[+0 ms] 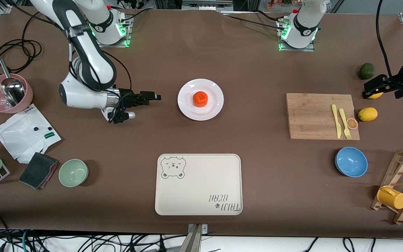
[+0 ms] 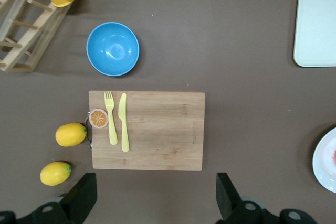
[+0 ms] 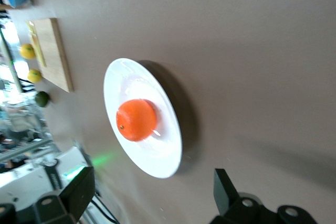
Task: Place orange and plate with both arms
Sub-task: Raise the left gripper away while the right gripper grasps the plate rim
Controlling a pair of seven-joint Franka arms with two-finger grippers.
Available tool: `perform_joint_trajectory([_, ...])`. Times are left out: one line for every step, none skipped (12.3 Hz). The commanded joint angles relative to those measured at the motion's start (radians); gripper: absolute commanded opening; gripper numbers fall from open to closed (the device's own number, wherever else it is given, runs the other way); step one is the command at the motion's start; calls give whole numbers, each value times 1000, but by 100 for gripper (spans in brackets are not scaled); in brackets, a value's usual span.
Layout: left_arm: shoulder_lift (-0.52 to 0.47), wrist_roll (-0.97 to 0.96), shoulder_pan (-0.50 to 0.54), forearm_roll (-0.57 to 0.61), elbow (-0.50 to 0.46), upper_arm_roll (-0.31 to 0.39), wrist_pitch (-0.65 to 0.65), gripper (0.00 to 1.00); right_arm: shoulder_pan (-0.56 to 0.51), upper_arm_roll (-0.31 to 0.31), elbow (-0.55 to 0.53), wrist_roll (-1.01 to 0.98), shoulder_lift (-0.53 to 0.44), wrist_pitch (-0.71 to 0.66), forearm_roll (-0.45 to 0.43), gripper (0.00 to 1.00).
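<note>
At the table's middle sits a round white shallow plate (image 1: 200, 99) on the brown tabletop, and a small bright orange-red fruit, the orange (image 1: 200, 99), rests at its centre. Beside the plate, toward the right arm's end of the table, the right gripper (image 1: 154, 97) hangs low, pointing at the plate, its fingers spread apart and holding nothing. Nearer the front camera than the plate lies a rectangular beige bear tray (image 1: 198, 184). Toward the left arm's end from the plate lies a wooden cutting board (image 1: 313, 115); the left gripper (image 2: 152, 200) hovers by the board's edge, fingers wide apart and empty.
</note>
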Motion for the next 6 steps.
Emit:
perform_joint_trajectory([1,23,-1,-33,10,-12,-31,100,-4,64,-28,-76,44,93,124,100])
perform_joint_trajectory([1,23,-1,-34,10,-12,-31,100,-4,89,-26,-77,63,133,150,100])
perform_joint_trajectory([3,23,2,-34,10,-12,-31,100,-4,123,-26,-79,81,178,171,100])
perform_joint_trajectory([3,23,8,-34,10,-11,-31,100,-3,152,-26,-80,87,224,188,100])
perform_joint_trajectory([1,26,20,-43,9,-8,-31,100,3,169,-25,-82,97,252,202,100])
perform_joint_trajectory([-3,33,33,-66,2,-3,-25,100,16,175,-26,-82,103,275,210,100])
